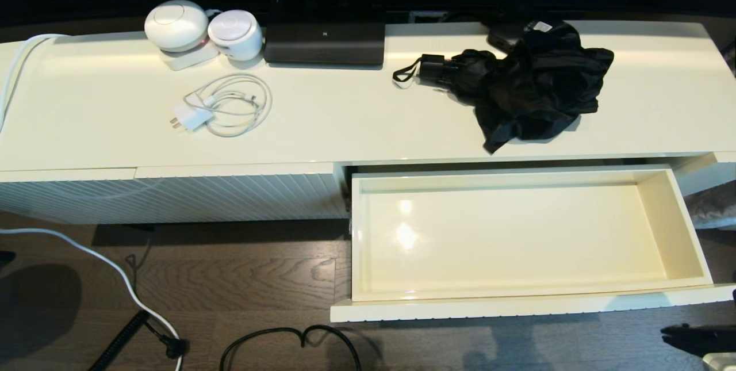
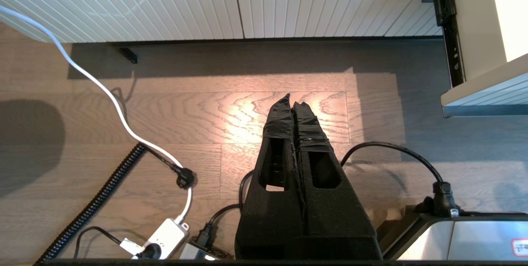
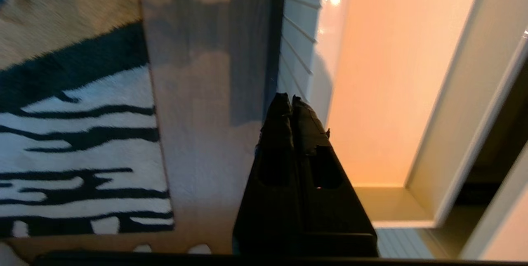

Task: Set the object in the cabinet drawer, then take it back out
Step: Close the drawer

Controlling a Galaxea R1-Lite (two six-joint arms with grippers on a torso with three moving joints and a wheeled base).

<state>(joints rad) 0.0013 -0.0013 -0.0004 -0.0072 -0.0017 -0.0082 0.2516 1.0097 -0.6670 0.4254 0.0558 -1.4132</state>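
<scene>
The object, a black folding umbrella (image 1: 529, 86) with loose fabric, lies on the cream cabinet top at the right, its handle and wrist loop pointing left. Below it the cabinet drawer (image 1: 517, 309) stands pulled out, its glossy interior holding nothing. My right gripper (image 1: 666, 332) is low at the drawer's front right corner, over the floor. Its fingers are pressed together with nothing between them, and its wrist view looks along the drawer (image 3: 371, 72) past the gripper (image 3: 287, 97). My left gripper (image 2: 292, 97) is shut over the wooden floor, left of the drawer (image 2: 482, 92).
On the cabinet top are two white round devices (image 1: 175, 25), a white charger with coiled cable (image 1: 221, 107), a black box (image 1: 325, 43), and a flat black box (image 1: 506, 34) behind the umbrella. Cables (image 1: 287, 339) and a power strip (image 2: 165, 237) lie on the floor. A striped rug (image 3: 78, 142) is in front of the drawer.
</scene>
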